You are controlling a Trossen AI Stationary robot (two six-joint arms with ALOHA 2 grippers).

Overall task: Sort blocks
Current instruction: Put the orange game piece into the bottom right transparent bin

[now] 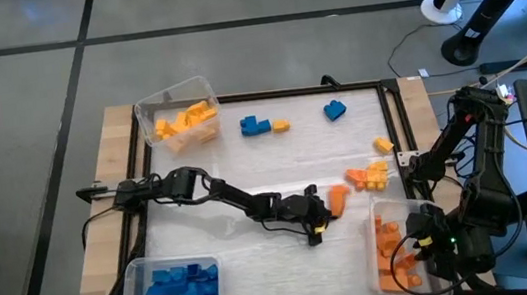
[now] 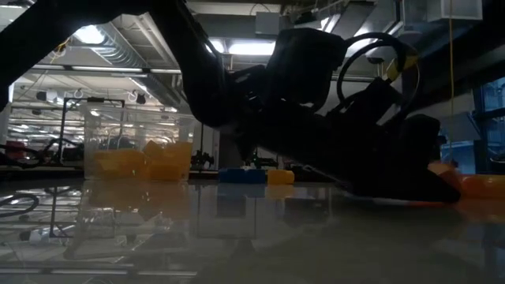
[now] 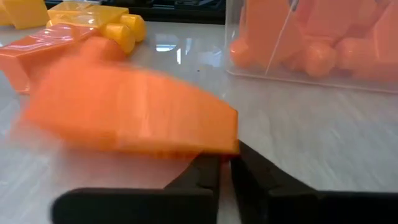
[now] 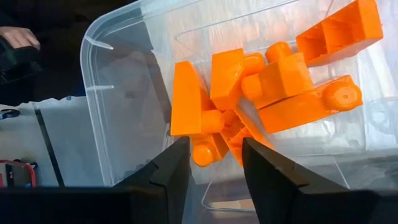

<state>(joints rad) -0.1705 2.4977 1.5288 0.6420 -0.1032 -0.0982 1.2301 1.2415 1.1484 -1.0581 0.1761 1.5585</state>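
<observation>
- Left gripper (image 3: 225, 163): fingers nearly together behind a blurred orange block (image 3: 134, 115); grip can't be confirmed.
- Right gripper (image 4: 214, 165): open over the orange bin (image 4: 112, 81), empty.

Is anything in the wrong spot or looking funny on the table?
Nothing looks broken. A few blocks lie unsorted: some blue, some yellow. The left gripper is nearly shut behind an orange block, but a grip can't be confirmed.
</observation>
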